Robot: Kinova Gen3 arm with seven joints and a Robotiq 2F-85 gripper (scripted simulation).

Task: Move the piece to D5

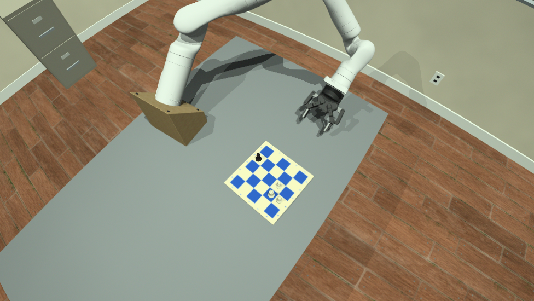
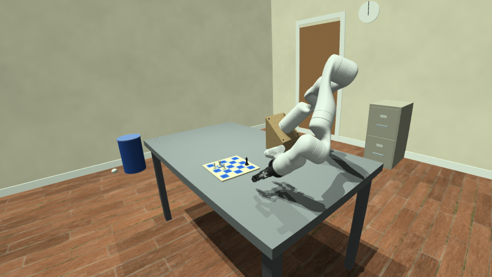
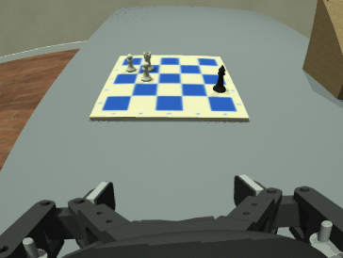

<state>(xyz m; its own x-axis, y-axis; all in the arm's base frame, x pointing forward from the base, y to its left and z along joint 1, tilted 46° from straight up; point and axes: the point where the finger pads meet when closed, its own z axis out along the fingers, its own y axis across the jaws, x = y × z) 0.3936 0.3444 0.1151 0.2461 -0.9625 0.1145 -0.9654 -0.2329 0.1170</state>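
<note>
Spanning most of each view, the grey rectangular table (image 1: 111,224) carries the tan wedge-shaped pedestal (image 1: 188,127) from which the white jointed arm (image 1: 175,70) rises and bends over to the far side. Next in size is the cream and blue chequered board (image 1: 244,194), lying flat near the middle of the table, well apart from the pedestal. The black two-finger gripper (image 1: 321,116) hangs low above the bare table beside the board, its jaws spread fully and nothing between them; in the wrist view its fingers frame the board ahead. One small black chess piece (image 1: 257,157) stands upright near the board's pedestal-side corner. Three small white chess pieces (image 1: 271,193) cluster at the opposite end, upright as far as can be seen; square labels are too small to read.
</note>
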